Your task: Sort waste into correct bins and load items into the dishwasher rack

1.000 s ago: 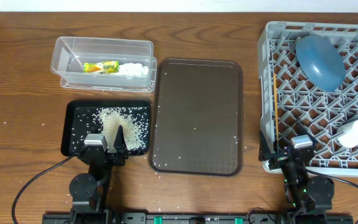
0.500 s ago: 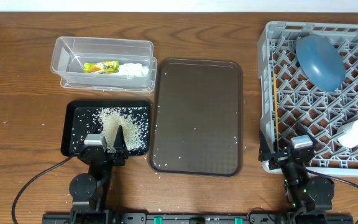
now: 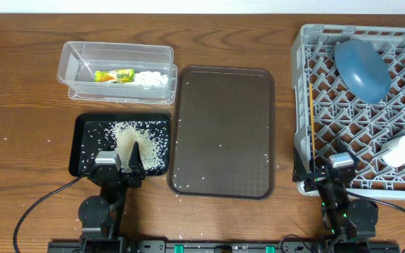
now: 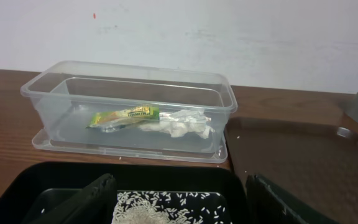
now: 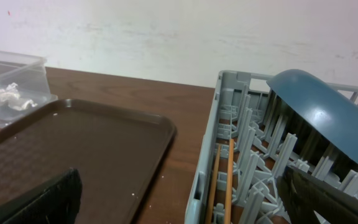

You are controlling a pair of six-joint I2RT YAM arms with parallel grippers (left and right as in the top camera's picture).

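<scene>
Brown wood counter (image 3: 20,140), white wall (image 4: 229,37) behind; left end effector (image 4: 180,183) partly open over the black tray (image 3: 78,147) with its rice (image 3: 129,133) heap, right end effector (image 5: 179,186) wide open at the grey rack (image 3: 302,84) edge. The clear tub (image 4: 39,102) holds yellow-green wrapper (image 4: 124,116) beside crumpled tissue (image 4: 179,122); rack holds chopsticks (image 5: 216,183), blue plate (image 5: 319,115). Only overhead shows the white cup (image 3: 403,149) in it.
</scene>
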